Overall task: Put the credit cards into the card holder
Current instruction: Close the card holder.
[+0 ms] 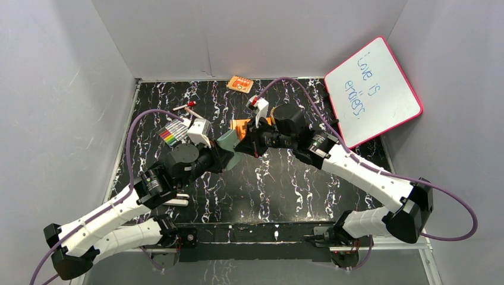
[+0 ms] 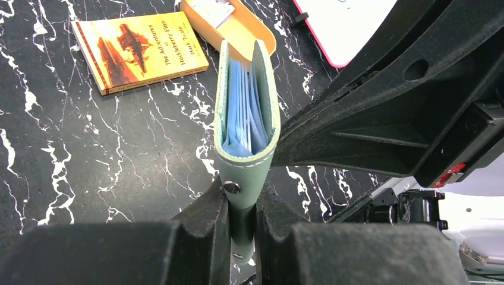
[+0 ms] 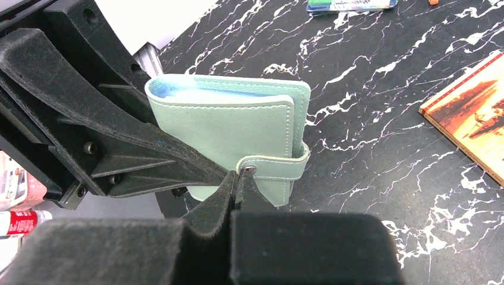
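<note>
The grey-green card holder (image 1: 229,144) is held off the table between both arms at the table's middle. In the left wrist view the card holder (image 2: 246,119) stands edge-on, slightly parted, with pale blue pockets showing. My left gripper (image 2: 242,190) is shut on its lower edge by the snap stud. In the right wrist view the card holder (image 3: 232,133) is folded, and my right gripper (image 3: 239,175) is shut on the end of its snap tab (image 3: 276,168). A pale card-like piece (image 2: 214,9) lies in the tan tin (image 2: 252,32). I see no other credit cards.
The small orange book (image 2: 139,50) lies on the black marbled table (image 1: 285,184) towards the back, and it also shows in the top view (image 1: 240,84). A pink-rimmed whiteboard (image 1: 373,89) leans at the back right. A pack of coloured markers (image 1: 171,134) lies to the left.
</note>
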Controlling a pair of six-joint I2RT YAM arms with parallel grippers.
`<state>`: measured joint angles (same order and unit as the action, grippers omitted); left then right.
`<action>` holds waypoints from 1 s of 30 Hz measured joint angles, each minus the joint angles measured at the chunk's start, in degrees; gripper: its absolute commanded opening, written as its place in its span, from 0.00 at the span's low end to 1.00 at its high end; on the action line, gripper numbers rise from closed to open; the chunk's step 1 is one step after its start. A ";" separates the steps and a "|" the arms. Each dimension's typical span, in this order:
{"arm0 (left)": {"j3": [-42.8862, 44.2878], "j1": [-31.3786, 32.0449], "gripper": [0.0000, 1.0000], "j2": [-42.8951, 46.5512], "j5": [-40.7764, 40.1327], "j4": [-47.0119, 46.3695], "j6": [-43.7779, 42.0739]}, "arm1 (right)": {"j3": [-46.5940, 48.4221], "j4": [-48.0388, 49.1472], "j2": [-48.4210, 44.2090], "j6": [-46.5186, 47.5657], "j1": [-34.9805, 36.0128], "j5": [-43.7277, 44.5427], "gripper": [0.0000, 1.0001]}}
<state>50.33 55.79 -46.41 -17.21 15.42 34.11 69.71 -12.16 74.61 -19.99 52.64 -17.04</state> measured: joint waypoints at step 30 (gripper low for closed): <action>-0.37 -2.14 0.00 -1.16 6.19 -1.92 -0.90 | -0.11 -1.01 0.00 -2.10 -0.02 1.25 0.00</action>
<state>49.95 53.65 -47.57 -11.03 13.50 33.21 69.60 -13.17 74.61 -22.09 52.62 -15.79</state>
